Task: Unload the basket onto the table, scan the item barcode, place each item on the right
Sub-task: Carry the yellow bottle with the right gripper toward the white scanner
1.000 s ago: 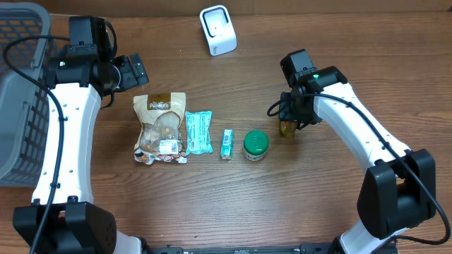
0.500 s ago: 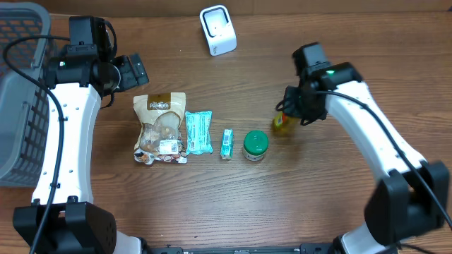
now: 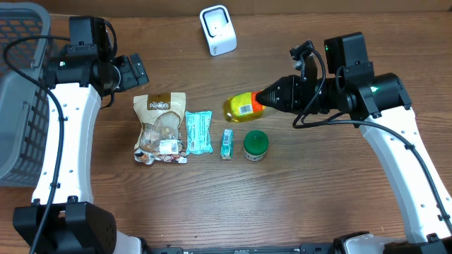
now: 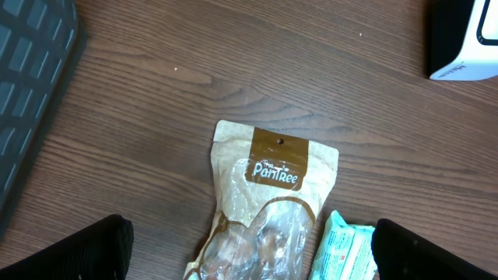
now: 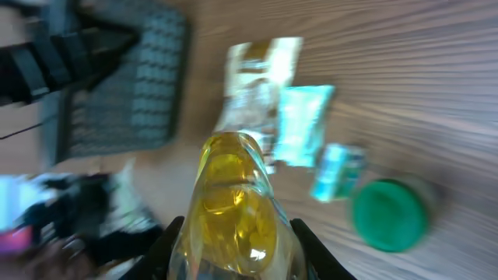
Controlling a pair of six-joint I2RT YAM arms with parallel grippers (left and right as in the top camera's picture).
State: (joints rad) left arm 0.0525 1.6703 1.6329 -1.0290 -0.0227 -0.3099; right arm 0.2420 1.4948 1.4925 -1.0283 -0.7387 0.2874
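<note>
Overhead, the right gripper (image 3: 263, 99) was clamped on a yellow plastic bottle (image 3: 241, 107). It held the bottle on its side off the wooden table (image 3: 325, 204), with the white barcode label facing up, well to the right of the brown PanTree snack pouch (image 3: 161, 127). Just right of that pouch lay a teal foil packet (image 3: 198, 132), then a small green carton (image 3: 227, 143), then a round jar with a green lid (image 3: 255, 144); the bottle hung just above the last two in the picture. A white barcode scanner (image 3: 217, 29) stood beyond the pouch, up and to its right. A grey plastic basket (image 3: 18, 106) sat far to the pouch's left. The left gripper (image 3: 134, 70) hovered just beyond the pouch's top edge, jaws spread wide and holding nothing.

From the left wrist, the left gripper (image 4: 249, 233) showed both dark fingers (image 4: 85, 253) far apart, one on either side of the pouch (image 4: 272, 194), with the teal packet (image 4: 346, 249) at the pouch's lower right, the scanner (image 4: 467, 39) up to its right and the basket (image 4: 31, 78) to its left.

From the right wrist, blurred, the bottle (image 5: 233, 202) filled the space between the closed-in fingers (image 5: 167, 241). The pouch (image 5: 261, 85) lay beyond it, the teal packet (image 5: 303, 124), carton (image 5: 334, 171) and green lid (image 5: 389, 214) trailing to the pouch's lower right, the basket (image 5: 124, 85) to its left.
</note>
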